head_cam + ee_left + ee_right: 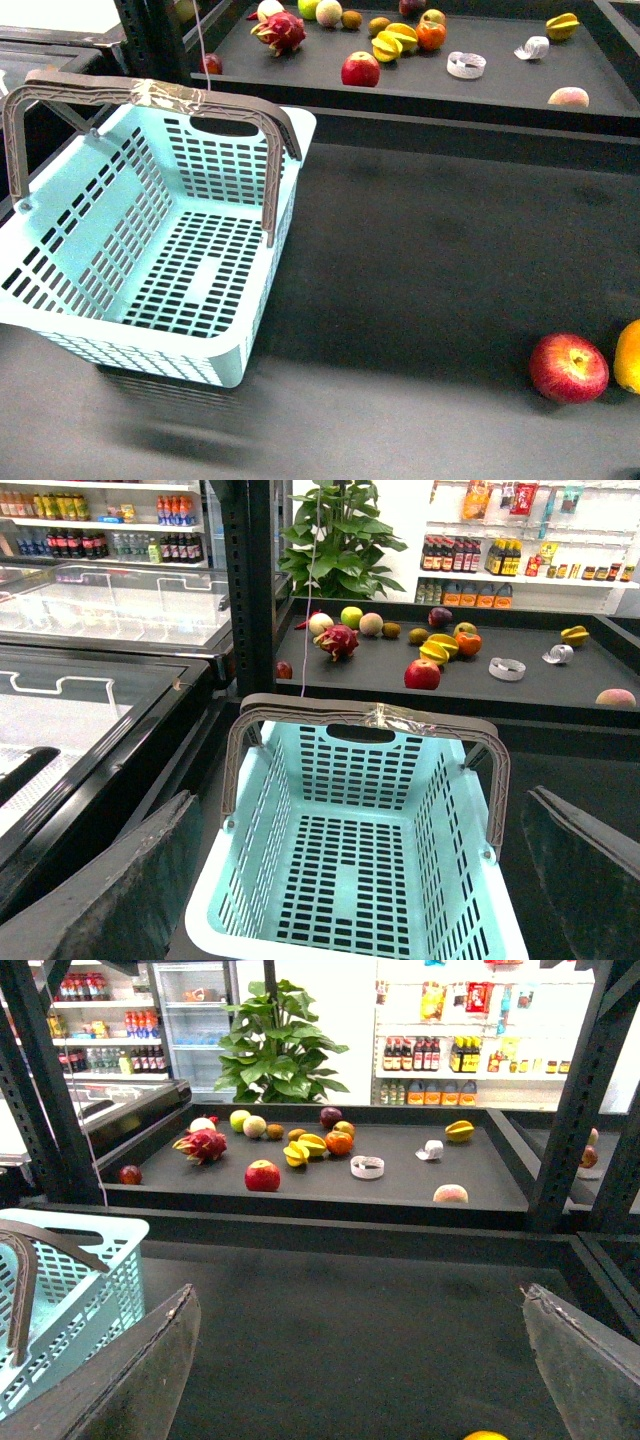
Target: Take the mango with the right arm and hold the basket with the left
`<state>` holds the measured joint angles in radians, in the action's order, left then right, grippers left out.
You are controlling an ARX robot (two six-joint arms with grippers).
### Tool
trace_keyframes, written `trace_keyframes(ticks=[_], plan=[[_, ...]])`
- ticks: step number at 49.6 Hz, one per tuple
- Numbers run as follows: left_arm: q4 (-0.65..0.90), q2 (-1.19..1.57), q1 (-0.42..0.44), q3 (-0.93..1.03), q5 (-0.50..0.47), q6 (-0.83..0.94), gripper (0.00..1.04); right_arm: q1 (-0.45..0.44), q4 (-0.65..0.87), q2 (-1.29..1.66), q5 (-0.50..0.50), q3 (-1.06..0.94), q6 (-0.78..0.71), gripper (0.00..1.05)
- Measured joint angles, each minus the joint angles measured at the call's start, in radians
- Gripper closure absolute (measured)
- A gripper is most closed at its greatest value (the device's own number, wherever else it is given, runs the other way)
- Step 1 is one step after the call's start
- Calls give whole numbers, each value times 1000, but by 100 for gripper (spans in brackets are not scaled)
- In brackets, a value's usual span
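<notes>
Reaching has not begun: left end effector point(358, 800) and right end effector point(360, 1293) both gape empty. Next, the right one should descend onto the mango point(629, 356), far right of the basket point(255, 335).

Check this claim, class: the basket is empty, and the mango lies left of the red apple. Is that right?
No. The front view shows the mango right of the red apple, not left. The basket is empty, as stated.
</notes>
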<state>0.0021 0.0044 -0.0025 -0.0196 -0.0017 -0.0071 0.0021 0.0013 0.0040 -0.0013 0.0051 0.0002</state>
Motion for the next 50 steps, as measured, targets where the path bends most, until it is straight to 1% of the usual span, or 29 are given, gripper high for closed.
trace_keyframes(ticks=[23,26,29,32,36,39,43,47,50], plan=[[0,0,0,0,0,0,6,0,0,0,0,0,0,8],[12,45,-10,-1,-15,-85,6,0,0,0,0,0,0,8],[121,185,-26,-2,-31,-198,6,0,0,0,0,0,0,8],[277,371,-45,-7,-49,-329,6,0,0,0,0,0,0,8],[603,779,-81,-62,-68,-499,6,0,0,0,0,0,0,8],[742,974,-92,-108,-74,-553,6,0,0,0,0,0,0,8],[903,1257,-116,-191,-87,-624,6,0,0,0,0,0,0,8],[970,1497,-143,-299,-100,-689,6,0,0,0,0,0,0,8],[981,1648,-159,-395,-100,-743,6,0,0,0,0,0,0,8]])
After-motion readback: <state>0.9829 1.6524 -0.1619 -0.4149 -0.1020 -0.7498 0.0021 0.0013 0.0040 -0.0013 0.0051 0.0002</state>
